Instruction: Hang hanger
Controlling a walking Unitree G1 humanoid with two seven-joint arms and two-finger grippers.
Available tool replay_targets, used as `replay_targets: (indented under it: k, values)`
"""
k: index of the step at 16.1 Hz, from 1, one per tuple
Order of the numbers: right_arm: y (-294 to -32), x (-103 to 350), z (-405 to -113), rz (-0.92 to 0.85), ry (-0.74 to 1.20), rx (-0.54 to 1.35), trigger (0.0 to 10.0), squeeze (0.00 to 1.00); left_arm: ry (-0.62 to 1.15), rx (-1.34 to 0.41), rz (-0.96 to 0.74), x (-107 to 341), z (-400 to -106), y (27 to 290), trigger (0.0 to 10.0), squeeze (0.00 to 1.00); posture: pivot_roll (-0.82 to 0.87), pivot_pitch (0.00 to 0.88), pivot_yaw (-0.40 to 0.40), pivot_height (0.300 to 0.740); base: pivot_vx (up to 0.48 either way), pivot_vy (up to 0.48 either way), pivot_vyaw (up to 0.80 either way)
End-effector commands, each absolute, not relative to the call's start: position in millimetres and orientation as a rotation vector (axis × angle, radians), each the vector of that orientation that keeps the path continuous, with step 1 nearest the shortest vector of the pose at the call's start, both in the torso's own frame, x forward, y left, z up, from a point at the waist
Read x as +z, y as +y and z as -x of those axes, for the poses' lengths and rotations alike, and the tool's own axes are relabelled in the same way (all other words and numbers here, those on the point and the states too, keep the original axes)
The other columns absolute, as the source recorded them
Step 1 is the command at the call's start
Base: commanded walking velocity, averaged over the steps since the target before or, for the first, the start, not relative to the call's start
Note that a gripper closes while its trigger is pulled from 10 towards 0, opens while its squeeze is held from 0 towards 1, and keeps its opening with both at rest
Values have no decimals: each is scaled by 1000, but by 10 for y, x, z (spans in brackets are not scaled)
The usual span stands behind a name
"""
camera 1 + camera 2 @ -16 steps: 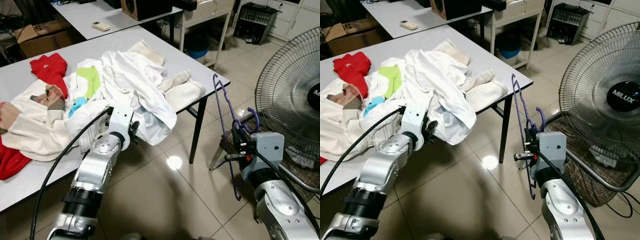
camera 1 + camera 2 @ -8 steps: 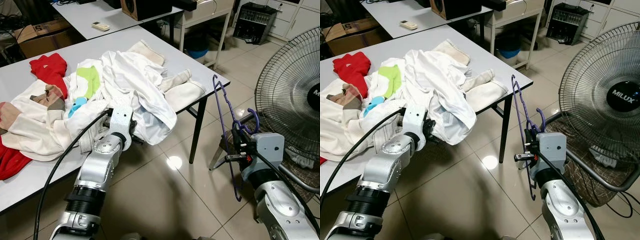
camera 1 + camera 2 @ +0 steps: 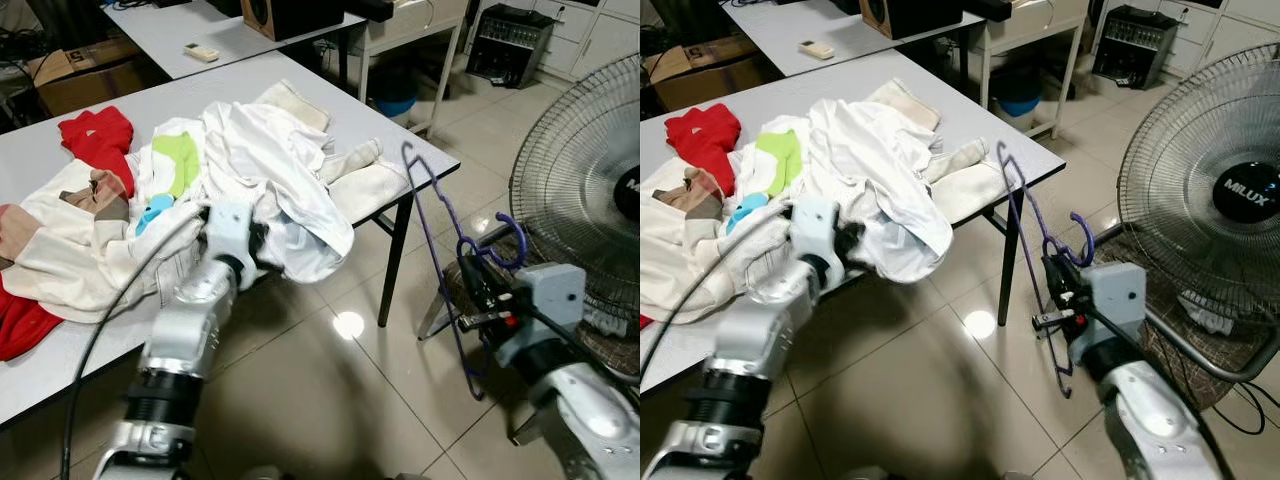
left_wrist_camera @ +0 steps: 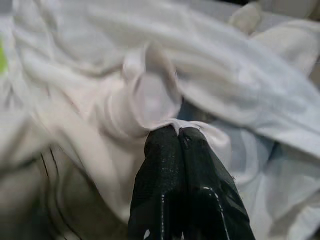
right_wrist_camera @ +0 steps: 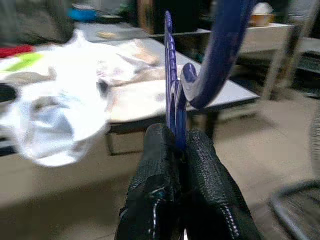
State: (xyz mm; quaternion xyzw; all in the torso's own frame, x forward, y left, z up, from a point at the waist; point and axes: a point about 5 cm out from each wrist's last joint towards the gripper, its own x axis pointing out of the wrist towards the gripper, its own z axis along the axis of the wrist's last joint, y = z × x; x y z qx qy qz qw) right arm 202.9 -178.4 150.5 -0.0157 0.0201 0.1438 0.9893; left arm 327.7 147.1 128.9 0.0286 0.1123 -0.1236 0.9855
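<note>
The right gripper [image 5: 180,145] is pinching the purple hanger [image 3: 440,235] with closed jaws beside the desk [image 3: 420,150]; the left gripper [image 4: 178,135] is clamping a white garment [image 3: 275,170] at the desk's front edge.

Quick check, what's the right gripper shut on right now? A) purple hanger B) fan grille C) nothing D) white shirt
A: the right gripper has its black fingers pinched on the wire of the purple hanger, held off the table's corner beside the fan.

hanger [image 3: 437,235]: glossy purple plastic | shirt [image 3: 275,175]: soft white cloth | floor [image 3: 330,400]: glossy tile
</note>
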Motion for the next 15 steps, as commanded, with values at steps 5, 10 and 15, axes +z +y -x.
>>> replay_targets:
  k: [5, 10, 15]
  values:
    - [-1627, 1634, -1911, -45, 77, 639, 10000, 0, 223, -448, -257, 1683, -3132, 1649, 0, 0, 6, 28, 85, 740, 0, 0, 0]
    - [-1522, 1563, -1967, -125, 178, 789, 10000, 0, 99, -620, -575, 2039, -2924, 1589, 0, 0, 46, 35, 47, 740, 0, 0, 0]
    - [-1585, 1423, -2007, -128, 322, 809, 10000, 0, -24, -555, -608, 2261, -2872, 1592, 0, 0, 67, 50, 27, 740, 0, 0, 0]
